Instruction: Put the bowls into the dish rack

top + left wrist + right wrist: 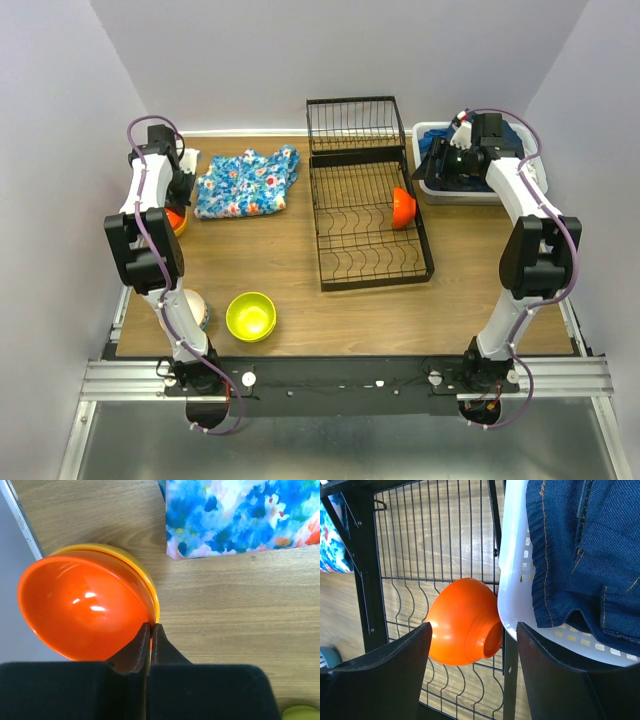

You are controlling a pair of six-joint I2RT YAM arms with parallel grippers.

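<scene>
Pinching the rim of the orange bowl [85, 605] nested in a yellow bowl [146, 575], the left gripper [151, 630] is nearly closed. The right gripper [473, 627] gapes wide above another bowl [404, 207] inside the rack [319, 230].

Legible text, labels, brands, numbers, signs: none in any of the three views
</scene>
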